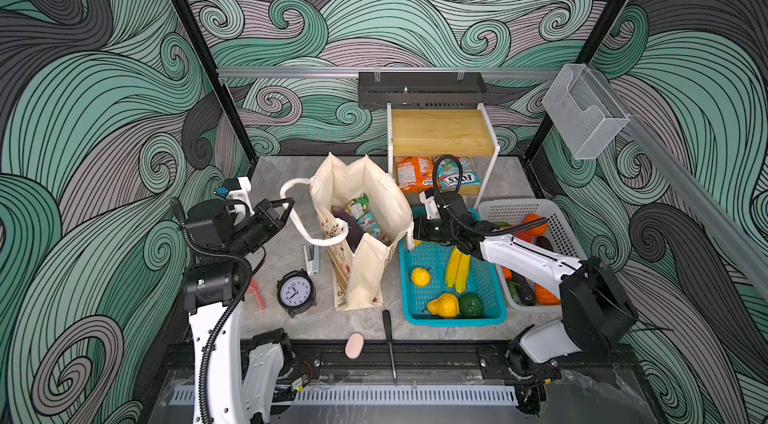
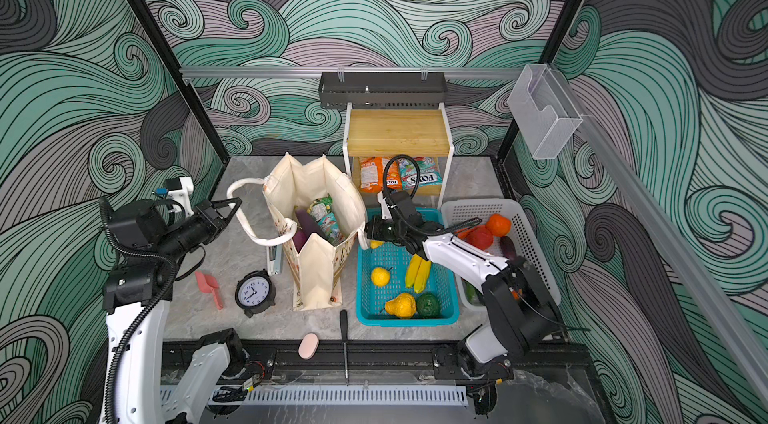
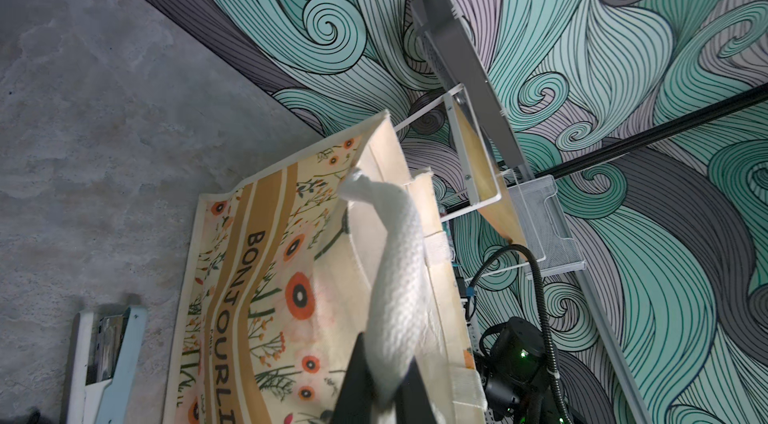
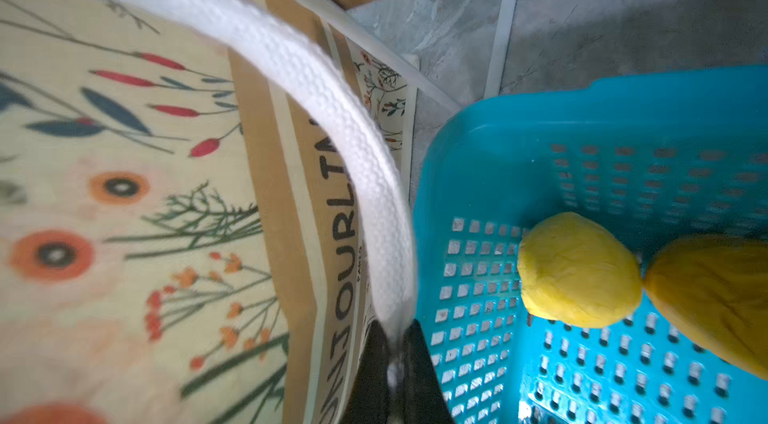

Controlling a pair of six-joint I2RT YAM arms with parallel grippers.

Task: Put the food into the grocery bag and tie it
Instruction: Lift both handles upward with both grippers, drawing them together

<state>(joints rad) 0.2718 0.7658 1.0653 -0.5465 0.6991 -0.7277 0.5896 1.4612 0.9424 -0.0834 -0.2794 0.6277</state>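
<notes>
Upright on table (image 1: 286, 170), just beside teal basket (image 1: 453, 321): grocery bag (image 1: 365, 272); eggplant (image 1: 352, 230) and packets (image 1: 357, 207) inside.
Pinched in left gripper (image 3: 384, 384): left handle (image 3: 395, 259).
Pinched in right gripper (image 4: 395, 359): right handle (image 4: 332, 101), thin bite.
Risks: strap slip; tipping under uneven pull; bananas (image 1: 457, 270) shut out if tied now.

Matt canvas bag (image 1: 362, 272), woven cloth strap (image 3: 395, 268)

Cream flower-print grocery bag (image 1: 365, 272); teal basket (image 1: 453, 320); yellow banana (image 1: 457, 270).

My left arm (image 1: 222, 384) and right arm (image 1: 528, 261) have white shells, black joints and ribbed black cables (image 1: 203, 368). My left gripper (image 1: 290, 203) and right gripper (image 1: 410, 235) are black.
</notes>
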